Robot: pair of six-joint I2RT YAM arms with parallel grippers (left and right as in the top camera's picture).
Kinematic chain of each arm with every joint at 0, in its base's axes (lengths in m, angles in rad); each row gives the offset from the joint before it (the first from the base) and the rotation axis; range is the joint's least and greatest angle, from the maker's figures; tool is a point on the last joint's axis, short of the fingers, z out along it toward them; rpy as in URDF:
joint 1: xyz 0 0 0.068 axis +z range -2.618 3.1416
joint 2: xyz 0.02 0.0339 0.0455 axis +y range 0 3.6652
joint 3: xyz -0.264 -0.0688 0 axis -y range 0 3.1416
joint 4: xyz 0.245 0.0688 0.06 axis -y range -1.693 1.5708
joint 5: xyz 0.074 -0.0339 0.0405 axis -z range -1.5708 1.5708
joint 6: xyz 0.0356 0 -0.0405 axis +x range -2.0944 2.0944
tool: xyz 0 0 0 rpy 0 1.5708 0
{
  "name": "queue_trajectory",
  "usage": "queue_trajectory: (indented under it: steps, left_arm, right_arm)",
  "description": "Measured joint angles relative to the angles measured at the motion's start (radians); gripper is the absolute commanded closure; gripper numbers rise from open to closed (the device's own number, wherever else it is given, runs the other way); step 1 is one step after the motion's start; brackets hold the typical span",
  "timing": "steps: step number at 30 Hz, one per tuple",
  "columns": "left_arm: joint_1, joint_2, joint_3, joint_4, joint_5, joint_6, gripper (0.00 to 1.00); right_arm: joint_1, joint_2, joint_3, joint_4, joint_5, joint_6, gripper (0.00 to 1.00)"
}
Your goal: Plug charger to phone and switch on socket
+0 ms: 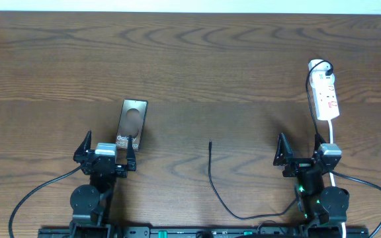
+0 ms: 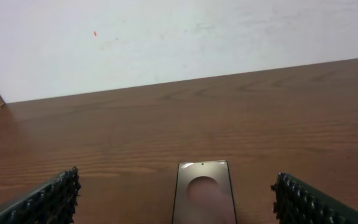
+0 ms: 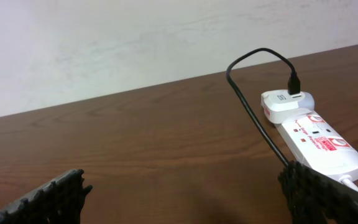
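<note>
At 2 o'clock from the left fingers (image 2: 51,199), the phone (image 1: 131,122) lies flat on the table (image 1: 230,59), its near end well below them. Both pairs of fingers stand wide apart and hold nothing. From the right fingers (image 3: 51,196), the socket (image 1: 326,96) sits well apart at 1 o'clock. A white adapter (image 3: 286,104) is on its far end, and the charger (image 1: 211,178) runs from it. The cable's free plug tip rests on the wood at 9 o'clock from the right fingers, between the two arms. Picking up that tip looks like the first step. It is best pinched low and square, close behind the plug, so the tip lines up stiffly with the phone's port. Meanwhile the left fingers could brace the phone's sides against sliding.
</note>
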Motion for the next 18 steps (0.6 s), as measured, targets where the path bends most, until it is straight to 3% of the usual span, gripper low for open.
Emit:
queue_trajectory:
  steps: [18]
  left_arm:
    - [0.0, 0.0, 0.0, 0.026, 0.0, -0.031, 0.02]
  right_arm:
    - [0.0, 0.0, 0.0, 0.0, 0.0, 0.0, 0.01]
